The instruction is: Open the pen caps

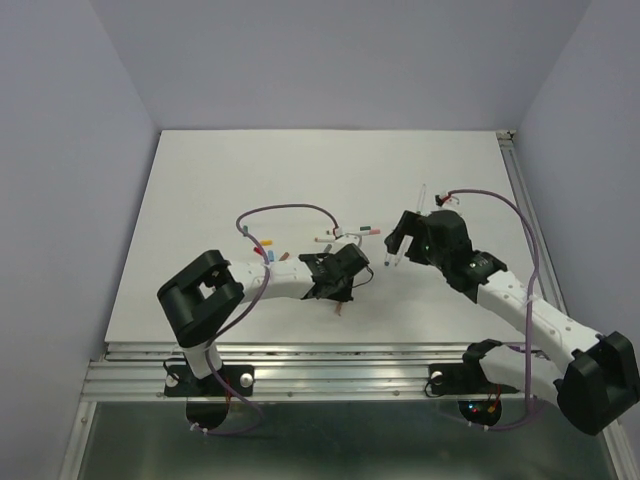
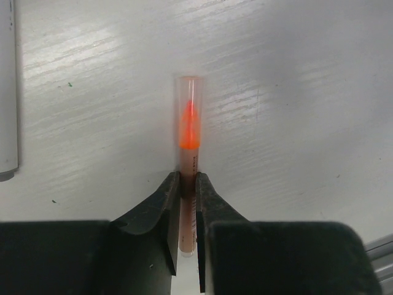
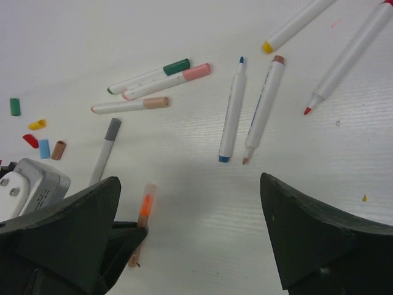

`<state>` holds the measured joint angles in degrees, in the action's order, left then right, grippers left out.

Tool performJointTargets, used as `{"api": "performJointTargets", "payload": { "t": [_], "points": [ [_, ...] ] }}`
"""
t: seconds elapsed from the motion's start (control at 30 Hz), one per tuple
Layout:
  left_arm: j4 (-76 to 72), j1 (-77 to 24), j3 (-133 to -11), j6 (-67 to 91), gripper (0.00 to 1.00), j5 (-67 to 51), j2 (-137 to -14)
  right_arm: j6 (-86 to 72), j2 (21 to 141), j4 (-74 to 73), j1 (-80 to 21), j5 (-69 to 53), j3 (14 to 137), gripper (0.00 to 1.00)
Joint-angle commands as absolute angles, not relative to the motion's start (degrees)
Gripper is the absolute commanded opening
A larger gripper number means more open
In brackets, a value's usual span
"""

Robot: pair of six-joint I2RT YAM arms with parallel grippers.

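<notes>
A peach-barrelled pen (image 2: 188, 215) lies on the white table, its clear cap (image 2: 189, 114) showing an orange nib inside. My left gripper (image 2: 188, 179) is shut on the barrel just behind that cap, both fingers pressed against it. From the right wrist the same pen (image 3: 145, 209) pokes out of the left gripper (image 3: 126, 236). My right gripper (image 3: 196, 212) stands wide open above bare table, holding nothing. Loose pen caps lie together: green (image 3: 15, 106), yellow (image 3: 37, 125), red (image 3: 30, 141), blue (image 3: 44, 148), brown (image 3: 59, 150). Overhead, the left gripper (image 1: 339, 297) and right gripper (image 1: 398, 242) sit mid-table.
Several uncapped and capped pens lie scattered beyond the right gripper, among them a blue-tipped one (image 3: 231, 110), a brown one (image 3: 264, 107) and a red-tipped one (image 3: 347, 58). A grey-ended pen (image 3: 105, 150) lies near the left gripper. A white barrel (image 2: 6, 92) runs along the left wrist view's edge.
</notes>
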<state>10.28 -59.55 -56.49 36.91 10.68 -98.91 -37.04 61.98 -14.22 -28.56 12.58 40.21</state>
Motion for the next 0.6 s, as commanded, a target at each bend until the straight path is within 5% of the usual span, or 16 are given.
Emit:
{"api": "performJointTargets", "payload": {
  "t": [0.0, 0.33, 0.57],
  "points": [
    [12.32, -60.21, -54.93, 37.18, 0.0, 8.88, -95.38, -34.02, 57.14, -10.3, -28.39, 7.75, 37.62, 1.0],
    [-1.49, -60.29, -49.05, 33.4, 0.0, 3.61, -80.43, -40.24, 52.46, 9.3, -28.48, -15.8, 28.65, 1.0],
    [-4.3, -60.29, -47.2, 35.24, 0.0, 2.9, -78.58, -42.45, 59.06, 13.01, -32.68, -13.47, 30.76, 0.89]
  ]
}}
